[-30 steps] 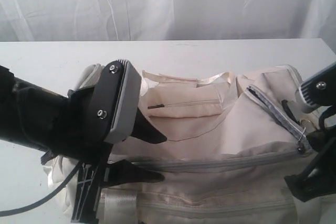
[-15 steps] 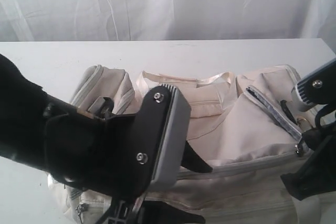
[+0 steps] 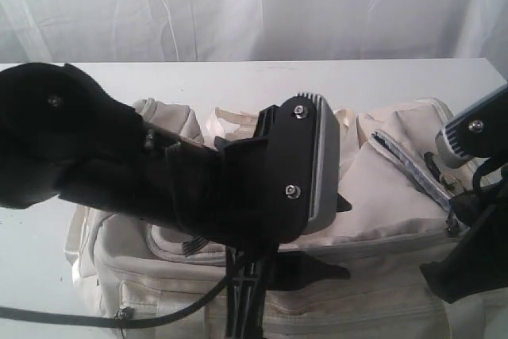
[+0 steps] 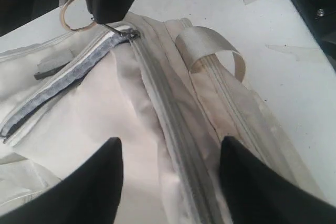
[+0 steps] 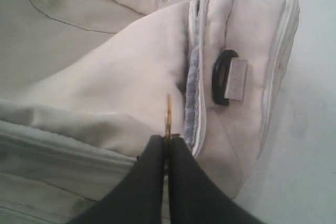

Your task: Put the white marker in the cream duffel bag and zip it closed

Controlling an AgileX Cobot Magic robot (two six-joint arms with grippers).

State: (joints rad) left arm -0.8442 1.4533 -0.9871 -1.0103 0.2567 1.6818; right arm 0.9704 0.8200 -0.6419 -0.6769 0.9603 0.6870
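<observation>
While left end effector (image 4: 170,145) gapes | right end effector (image 5: 167,140) apparently pinches zipper ring (image 5: 168,113)

Staged lab bench: plain white table (image 3: 238,77) against a white curtain (image 3: 254,5).

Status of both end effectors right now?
Left end effector: open, holding nothing, over the cream duffel bag.
Right end effector: closed on the zipper pull ring.
</observation>
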